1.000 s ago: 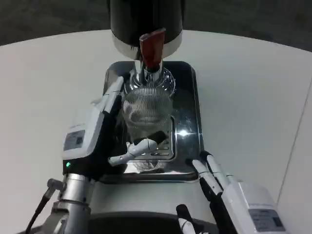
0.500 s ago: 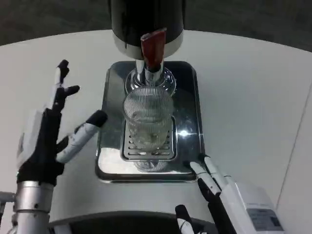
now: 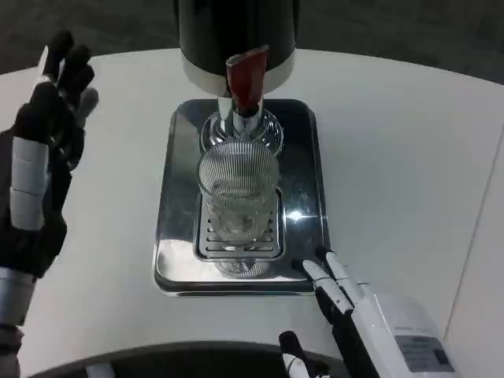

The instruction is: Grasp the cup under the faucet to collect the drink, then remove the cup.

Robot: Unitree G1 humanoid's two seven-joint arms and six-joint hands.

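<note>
A clear ribbed glass cup [image 3: 237, 193] stands upright on the drip grille [image 3: 237, 236] of a shiny metal tray [image 3: 303, 157], directly under the faucet with its red lever [image 3: 246, 76]. The black dispenser body [image 3: 236, 31] rises behind it. My left hand [image 3: 39, 157] is raised at the far left, well away from the cup, fingers apart and holding nothing. My right hand [image 3: 358, 311] lies low at the tray's front right corner, fingers stretched forward and empty, its fingertips close to the tray rim.
The white round table [image 3: 402, 142] spreads out on both sides of the tray. Its far edge curves behind the dispenser against a dark floor. A pale strip runs along the right picture edge.
My left hand has let go of the cup and drawn back up and to the left. The cup stays put under the faucet. My right hand has crept slightly toward the tray.
</note>
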